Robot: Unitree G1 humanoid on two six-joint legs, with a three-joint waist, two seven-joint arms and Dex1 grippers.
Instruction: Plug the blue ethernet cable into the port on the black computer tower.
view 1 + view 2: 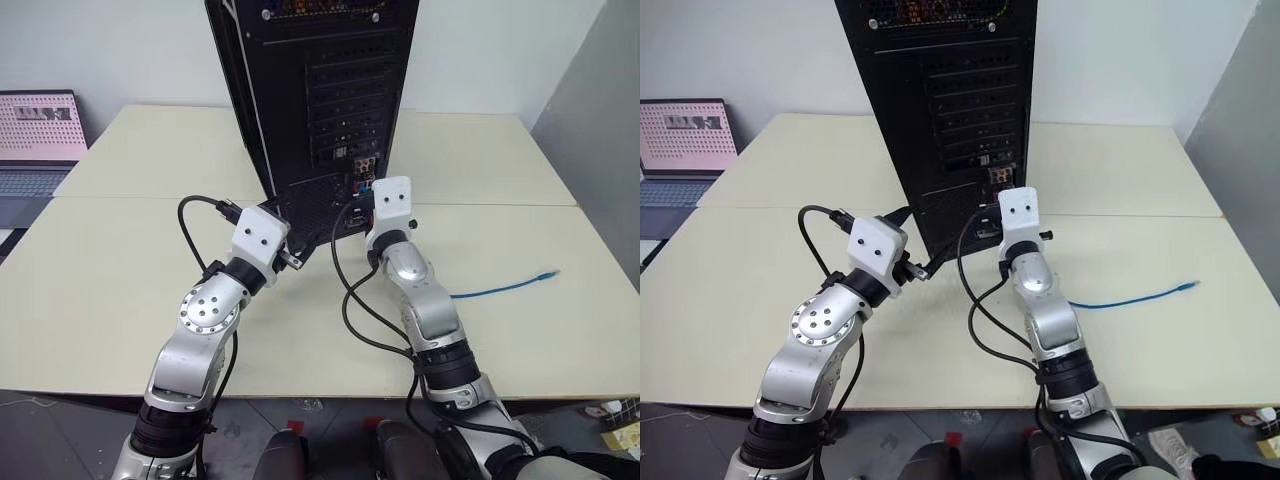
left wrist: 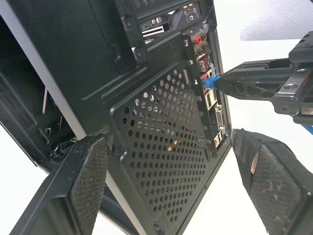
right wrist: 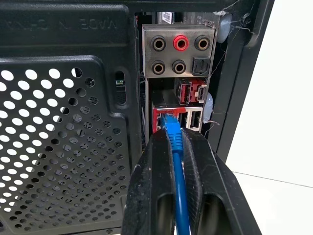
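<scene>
We saw the cream table (image 1: pixel 130 290) carrying the black computer tower (image 1: pixel 330 90), which stood upright with its perforated rear panel facing the robot. A laptop (image 1: pixel 40 135) with a pink screen sat off the table's far left edge.

The left gripper (image 2: pixel 166 186) was spread wide apart, its two fingers straddling the lower rear corner of the tower's perforated panel; whether the pads actually touched the metal we could not tell. The tower's side appeared open there, with dark innards showing, too dim for us to name.

The right gripper (image 3: pixel 177 142) was closed tight on the blue ethernet cable (image 3: pixel 178 181), pinching it just behind the plug (image 3: pixel 169 122). The cord ran back between the two fingers, and in the head views its free length trailed across the table to the right, ending in the other plug (image 1: pixel 546 272).

The held plug sat at the mouth of the port (image 3: pixel 164 117), a red-framed socket in the tower's connector strip, below the round audio jacks (image 3: pixel 180 44) and beside a pair of USB sockets (image 3: pixel 193 119). The plug's tip touched or had just entered the opening; we could not tell whether it was fully seated.
</scene>
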